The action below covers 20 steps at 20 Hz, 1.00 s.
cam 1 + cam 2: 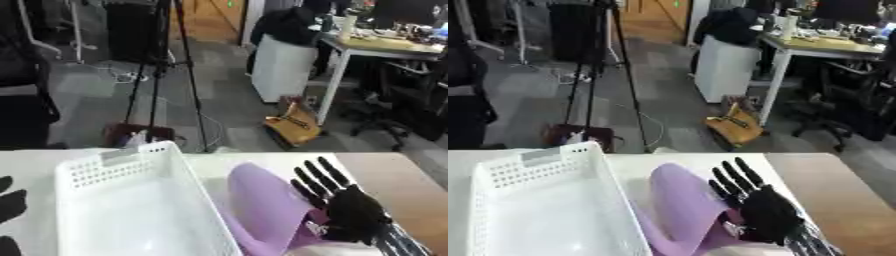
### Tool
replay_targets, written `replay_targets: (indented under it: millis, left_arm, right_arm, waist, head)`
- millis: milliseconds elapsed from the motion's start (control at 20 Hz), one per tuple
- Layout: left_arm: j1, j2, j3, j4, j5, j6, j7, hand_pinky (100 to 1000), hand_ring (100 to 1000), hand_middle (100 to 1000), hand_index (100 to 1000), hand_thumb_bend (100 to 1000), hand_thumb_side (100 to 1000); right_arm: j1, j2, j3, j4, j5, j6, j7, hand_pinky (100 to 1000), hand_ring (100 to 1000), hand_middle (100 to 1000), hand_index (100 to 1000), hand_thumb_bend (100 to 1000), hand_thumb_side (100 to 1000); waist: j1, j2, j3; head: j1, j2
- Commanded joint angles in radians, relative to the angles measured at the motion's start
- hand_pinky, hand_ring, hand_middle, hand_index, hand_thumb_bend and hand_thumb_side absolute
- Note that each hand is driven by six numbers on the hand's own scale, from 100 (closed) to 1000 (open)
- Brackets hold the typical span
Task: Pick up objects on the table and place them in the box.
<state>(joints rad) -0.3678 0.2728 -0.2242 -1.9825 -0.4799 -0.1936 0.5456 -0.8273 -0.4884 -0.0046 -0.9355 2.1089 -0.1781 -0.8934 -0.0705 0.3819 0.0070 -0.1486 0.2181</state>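
Resting on the white table [35, 165], the white perforated box [131, 200] occupies the left-centre of the work area, open side up, with nothing visible inside. Just beside its right wall lies a purple, curved, sheet-like object [680, 205]; whether it touches the wall cannot be told. The right hand [763, 210] lies on the right edge of the purple object, its fingers [732, 182] straight and slightly spread, pointing away from the robot. The left hand [10, 205] shows only as dark fingers at the left edge of the left eye view; their state cannot be told.
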Motion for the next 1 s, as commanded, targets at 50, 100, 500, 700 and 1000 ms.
replay_targets:
  millis: [50,100,500,700,1000]
  left_arm:
    - [-0.005,0.0,-0.002,-0.018,0.002,-0.002,-0.004,745,786,822,762,100,750]
    - [-0.005,0.0,-0.002,-0.018,0.002,-0.002,-0.005,745,786,822,762,100,750]
    - [-0.004,0.0,-0.003,-0.018,0.003,-0.003,-0.01,744,788,823,762,100,751]
    - [-0.002,0.001,-0.003,-0.018,0.003,-0.002,-0.011,744,788,823,762,100,751]
    - [0.001,0.001,-0.003,-0.018,0.003,-0.002,-0.013,744,789,824,762,100,751]
  right_arm:
    - [-0.021,-0.039,0.002,-0.012,-0.007,0.005,-0.004,943,955,943,1000,185,1000]
    - [-0.022,-0.04,0.002,-0.01,-0.007,0.006,-0.005,943,955,943,1000,185,1000]
    - [-0.022,-0.053,0.006,-0.009,-0.01,0.01,0.001,948,962,951,1000,199,1000]
    - [-0.023,-0.059,0.011,-0.008,-0.004,0.007,0.025,955,971,962,1000,222,1000]
    - [-0.036,-0.068,0.013,-0.021,-0.003,-0.008,0.084,966,983,980,1000,270,1000]
  waist:
    - [0.0,-0.027,-0.002]
    - [-0.001,-0.027,-0.002]
    - [-0.005,-0.028,-0.002]
    - [-0.007,-0.03,-0.003]
    - [-0.009,-0.033,-0.005]
  head:
    - [0.002,-0.008]
    - [0.001,-0.008]
    - [0.0,-0.009]
    - [0.0,-0.008]
    - [-0.002,-0.008]
